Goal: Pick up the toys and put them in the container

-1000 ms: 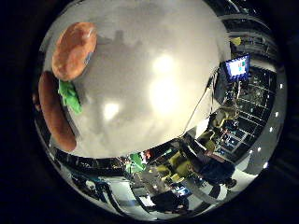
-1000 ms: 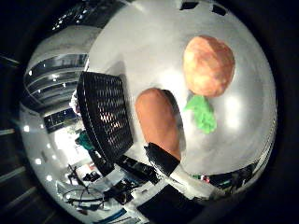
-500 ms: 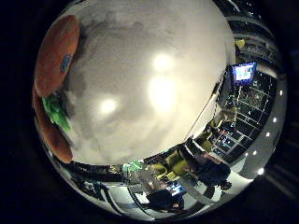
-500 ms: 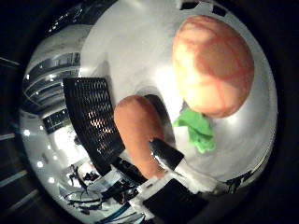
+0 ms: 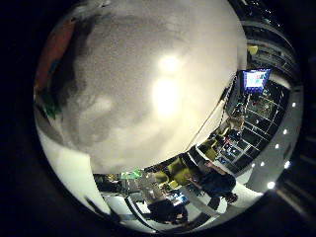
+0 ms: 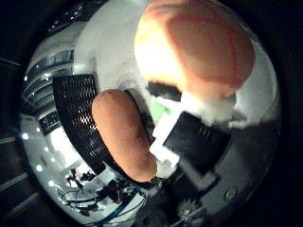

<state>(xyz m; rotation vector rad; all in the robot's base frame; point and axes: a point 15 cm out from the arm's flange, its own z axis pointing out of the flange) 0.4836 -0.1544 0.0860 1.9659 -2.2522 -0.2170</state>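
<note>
A round orange plush toy (image 6: 194,47) lies on the white table (image 5: 158,89) and fills much of the right thumb side palm view, close under my palm. A long orange-brown toy (image 6: 123,132) lies beside it. White and black parts of my hand (image 6: 194,142) reach in between the two toys, up against the round one. The black mesh container (image 6: 80,118) stands on the table just beyond the long toy. The right little finger side palm view shows a sliver of the orange toy (image 5: 54,54) at the table's side.
The hand's shadow (image 5: 84,79) falls on the table near the orange toy. Beyond the table's edge the room shows a lit screen (image 5: 254,79) and furniture.
The camera has come much closer to the table and the round toy, which now looks far larger. More of my hand has come into the thumb side view between the toys.
</note>
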